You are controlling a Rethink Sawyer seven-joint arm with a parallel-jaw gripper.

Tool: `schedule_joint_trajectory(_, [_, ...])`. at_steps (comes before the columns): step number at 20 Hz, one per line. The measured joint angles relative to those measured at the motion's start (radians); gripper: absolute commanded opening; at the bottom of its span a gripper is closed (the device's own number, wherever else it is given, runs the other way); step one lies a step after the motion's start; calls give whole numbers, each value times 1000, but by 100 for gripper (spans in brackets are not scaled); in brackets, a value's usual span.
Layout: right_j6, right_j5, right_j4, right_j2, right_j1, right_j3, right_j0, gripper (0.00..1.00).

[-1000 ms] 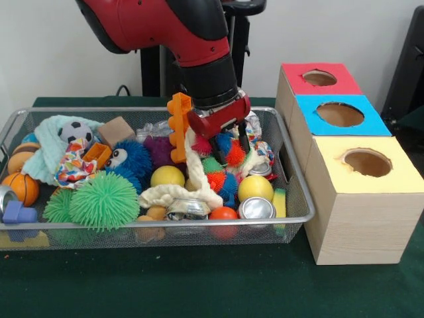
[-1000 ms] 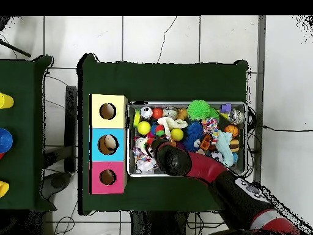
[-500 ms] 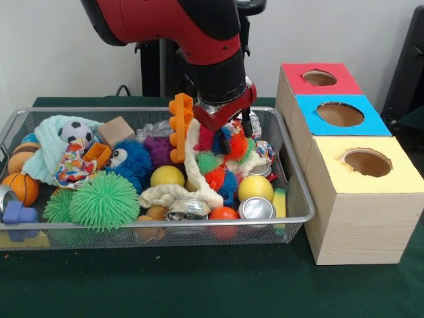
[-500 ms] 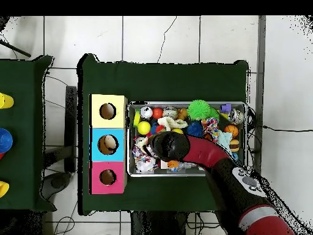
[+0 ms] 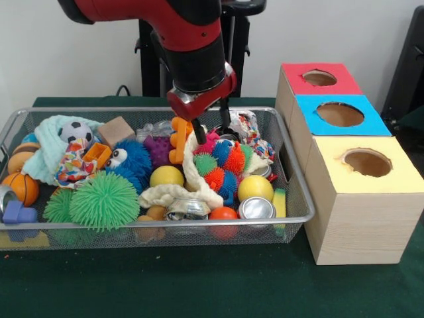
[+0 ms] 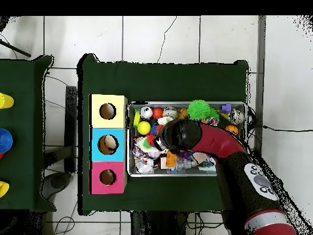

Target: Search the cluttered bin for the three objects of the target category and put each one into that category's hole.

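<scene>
1. Silver wire mesh forms the large shallow bin, which stands on the green table beside three wooden boxes and is heaped with toys; the red and black arm's gripper hangs over its middle, the two dark fingers standing apart with nothing visibly held.
2. Just under the fingertips lies a cluster of spiky multicoloured balls; their soft spines could let a grasp slip off or catch on a fingertip and drag a neighbour along.
3. The cream twisted rope loops through that cluster; a lift here could snag it and pull several things up at once.
4. The orange plastic toothed block stands right beside the near finger; a sideways move could knock it over.
5. The yellow ball and the silver can sit loose near the rim and could roll if the pile shifts.
6. The yellow-topped box, the blue-topped box and the red-topped box stand touching in a row; a wrong hole is an easy mistake.
</scene>
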Motion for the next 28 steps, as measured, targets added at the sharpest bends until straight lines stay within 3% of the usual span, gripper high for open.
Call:
schedule_joint_trajectory(11, [0,12,0,-13,-2,-101,-1,100])
schedule_joint_trajectory(19, [0,6,7,-16,38,-167,-2,100])
schedule_joint_trajectory(23, [7,-48,23,-36,64,-180,-2,100])
schedule_joint_trajectory(28, [52,-195,65,-86,98,-179,-2,100])
